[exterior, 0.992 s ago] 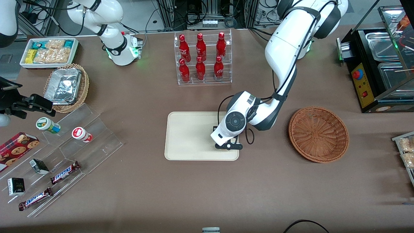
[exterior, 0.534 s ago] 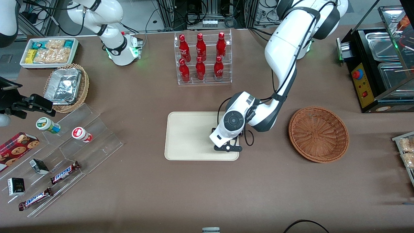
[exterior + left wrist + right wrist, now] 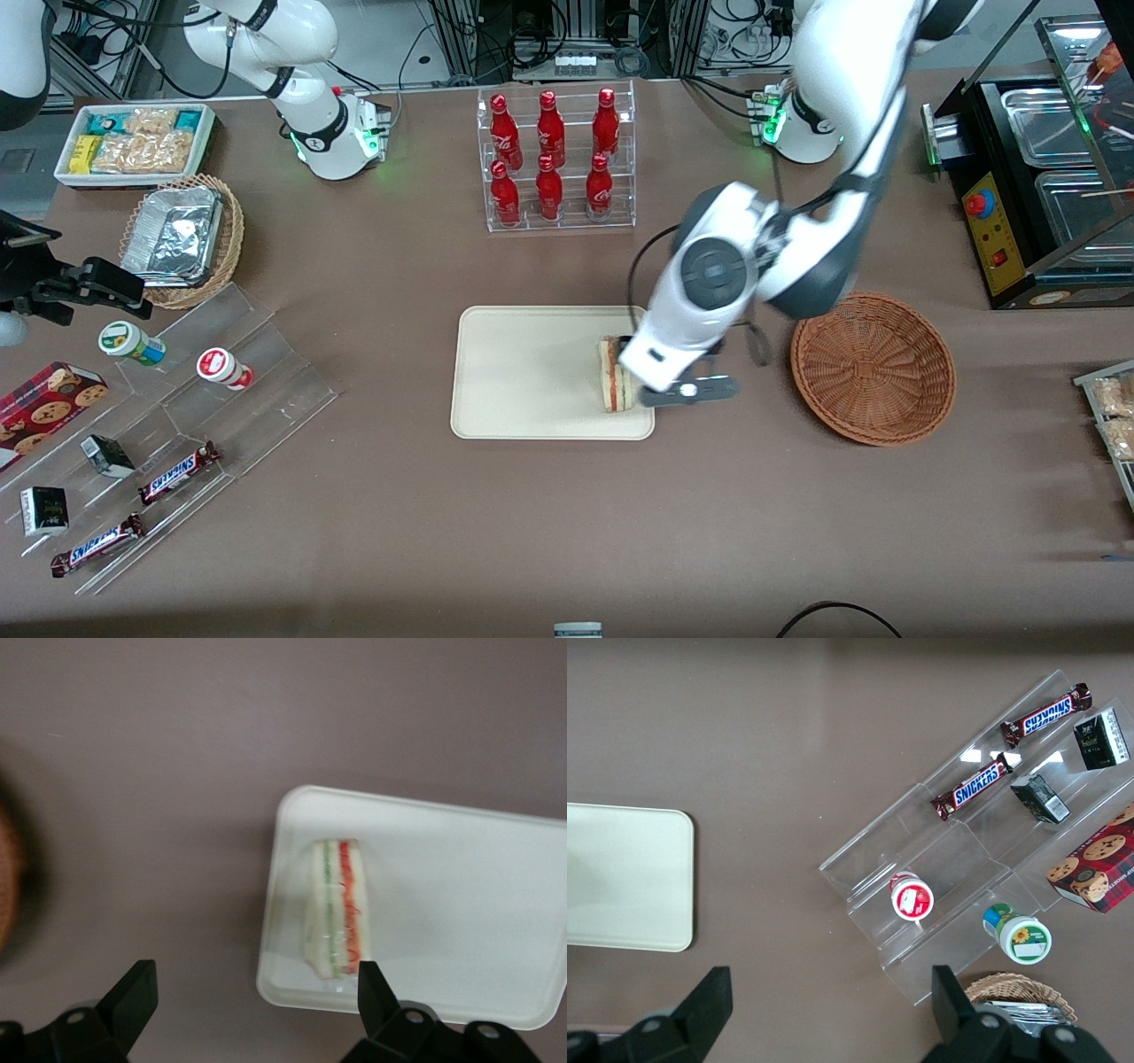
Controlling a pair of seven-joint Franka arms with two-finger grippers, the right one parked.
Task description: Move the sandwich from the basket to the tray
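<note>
The sandwich lies on the cream tray, close to the tray's end nearest the basket. In the left wrist view the sandwich rests on the tray with its red and green filling showing. My left gripper is raised above the table between the tray and the round reddish-brown basket. Its fingers stand wide apart and hold nothing. The basket has nothing in it.
A clear rack of red bottles stands farther from the front camera than the tray. A tan wicker basket with a foil container, a white snack tray and an acrylic shelf of snacks lie toward the parked arm's end. A black appliance stands toward the working arm's end.
The left gripper was low over the tray and hid the sandwich. It has risen and moved toward the basket, open, and the sandwich now lies uncovered on the tray.
</note>
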